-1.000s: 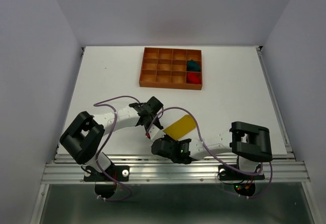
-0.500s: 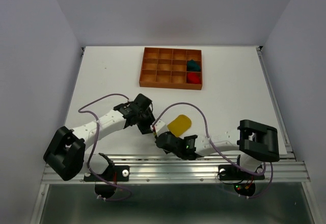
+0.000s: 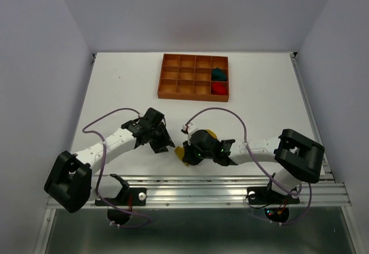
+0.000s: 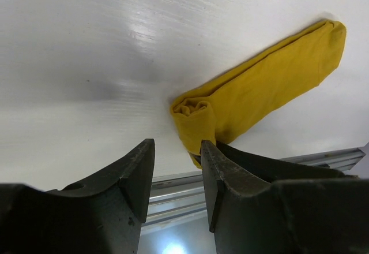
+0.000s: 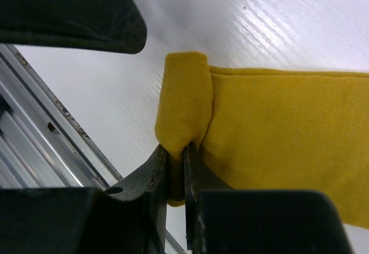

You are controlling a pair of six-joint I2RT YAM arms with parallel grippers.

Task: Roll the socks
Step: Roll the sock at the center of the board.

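From above: red sock (image 3: 218, 89) and teal sock (image 3: 217, 73) sit bundled in the tray's (image 3: 195, 56) right-hand column; the yellow sock (image 3: 184, 153) lies well nearward of the tray, between my claws. Left wrist: my left claw (image 4: 176, 156) hangs released beside the sock's rolled end. Right wrist: my right claw (image 5: 176, 159) grips that curl. Rolling barely begun; next, I judge: wind it along the flat length, pinch unbroken.

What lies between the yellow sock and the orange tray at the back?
In the top view, only bare white table lies between the yellow sock and the tray. A loop of the right arm's purple cable arches over it.
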